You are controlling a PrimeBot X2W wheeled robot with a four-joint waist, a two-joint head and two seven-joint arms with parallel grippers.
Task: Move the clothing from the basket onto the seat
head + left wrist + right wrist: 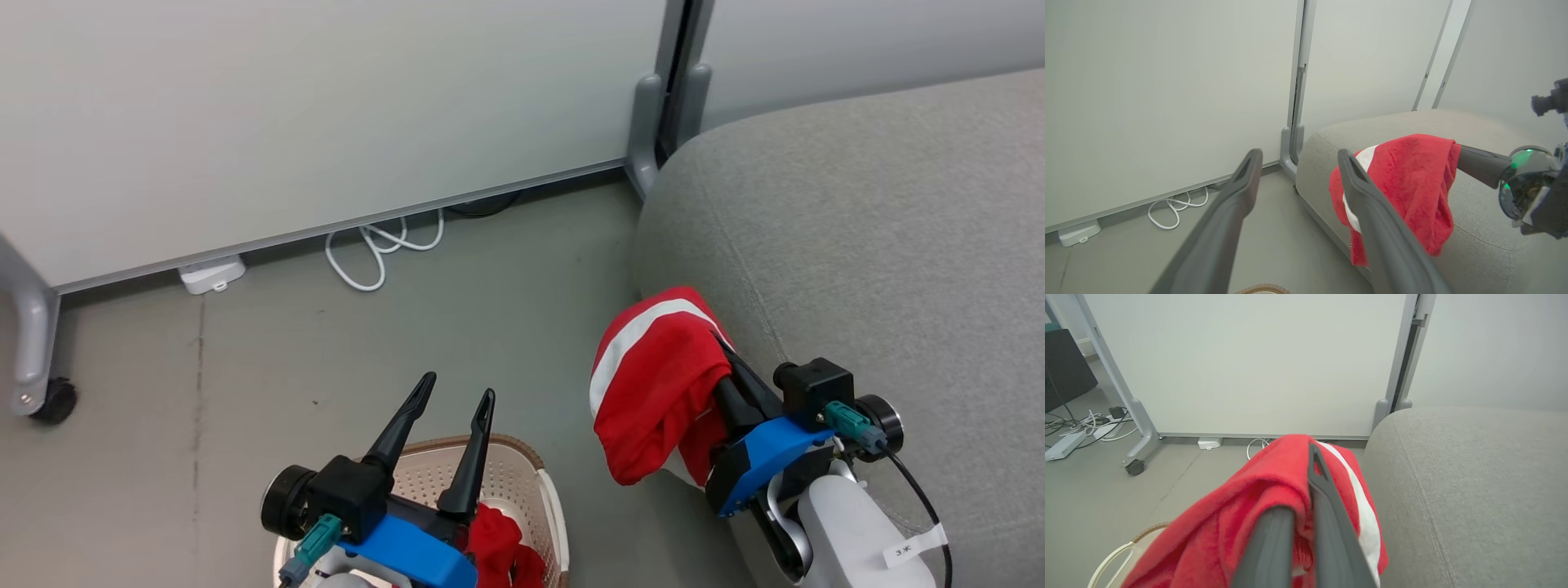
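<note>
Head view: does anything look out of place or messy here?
Nothing damaged or spilled. A red garment droops off the right gripper at the seat edge, and a white cable lies loosely coiled by the wall.

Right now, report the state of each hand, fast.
Left hand: open, empty, above the basket.
Right hand: closed on the red garment.

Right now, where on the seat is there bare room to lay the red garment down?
The seat is bare beyond and right of the right pincer. Crowded: its near left edge, where the gripped clothing hangs, and the basket under the open left pincer.
</note>
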